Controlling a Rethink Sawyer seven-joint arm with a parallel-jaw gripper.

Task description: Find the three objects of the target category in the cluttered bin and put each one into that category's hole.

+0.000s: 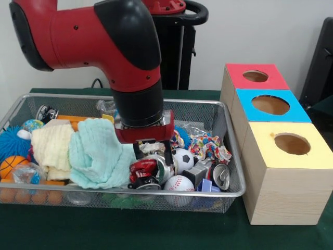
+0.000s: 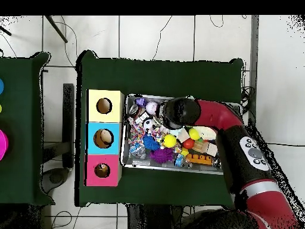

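The wire mesh bin (image 1: pixel 232 190) sits left of three wooden boxes and is full of mixed objects. My gripper (image 1: pixel 153 155) is lowered into the bin's middle, just above a crushed red soda can (image 1: pixel 142 170) and next to a small soccer ball (image 1: pixel 183 160). Its dark fingers (image 1: pixel 140 150) stand apart with pale clutter between them; nothing is clearly held. The red-topped box's hole (image 1: pixel 255 76) is the farthest of the three in the front view. In the overhead view my arm's wrist (image 2: pixel 177 113) hides the gripper over the bin (image 2: pixel 126 156); the red box's hole (image 2: pixel 102 170) lies lower left.
The blue-topped box (image 1: pixel 270 119) and yellow-topped box (image 1: pixel 285 177) stand beside the red one. In the bin lie a mint cloth (image 1: pixel 99 151), a pale yellow cloth (image 1: pixel 52 148), a baseball (image 1: pixel 178 184), a can (image 1: pixel 221 176), a rope toy (image 1: pixel 208 146) and a basketball (image 1: pixel 11 165).
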